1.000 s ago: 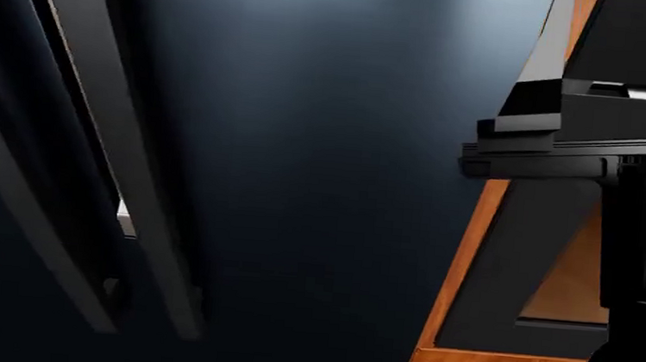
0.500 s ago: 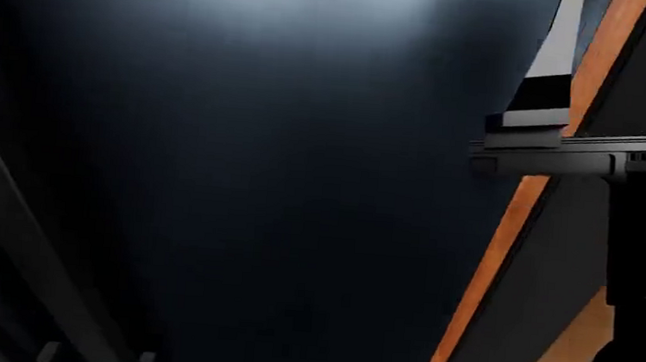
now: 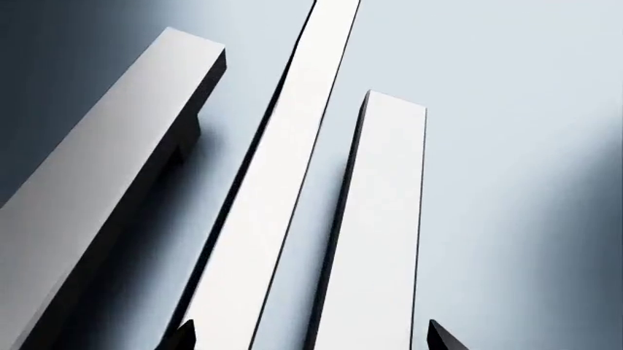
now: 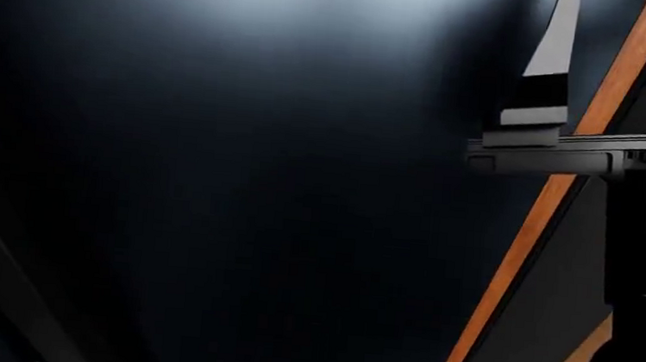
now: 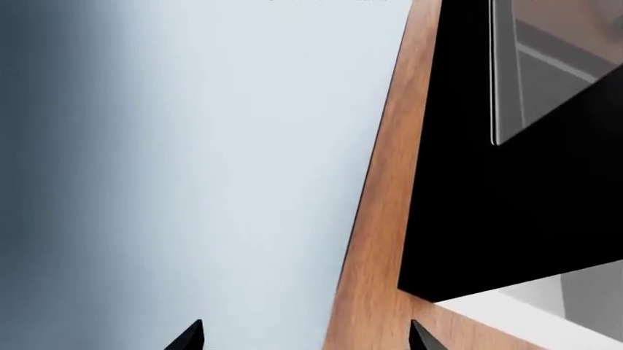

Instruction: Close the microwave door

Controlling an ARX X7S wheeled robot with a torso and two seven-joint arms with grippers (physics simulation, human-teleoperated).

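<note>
The microwave door [image 5: 486, 197] is a black panel with a glass window, seen in the right wrist view past a strip of orange wood [image 5: 375, 240]. My right gripper [image 5: 303, 337] is open and empty, its tips facing a pale steel wall and the wood strip, short of the door. In the head view the right arm [image 4: 567, 153] crosses as a black bar in front of the wood strip [image 4: 524, 266] and a dark panel [image 4: 573, 296]. My left gripper [image 3: 308, 337] is open and empty, facing long steel handles. I cannot tell how far the door stands open.
A large dark steel fridge front [image 4: 244, 166] fills most of the head view, very close. Its bar handles [image 3: 384, 219] stand right before the left gripper. A pale edge [image 4: 555, 44] shows at the upper right beside the wood strip.
The head view has swung: the fridge handles slid down and out at the lower left, and the microwave's dial left the top right. The right arm stays at the same spot in view.
</note>
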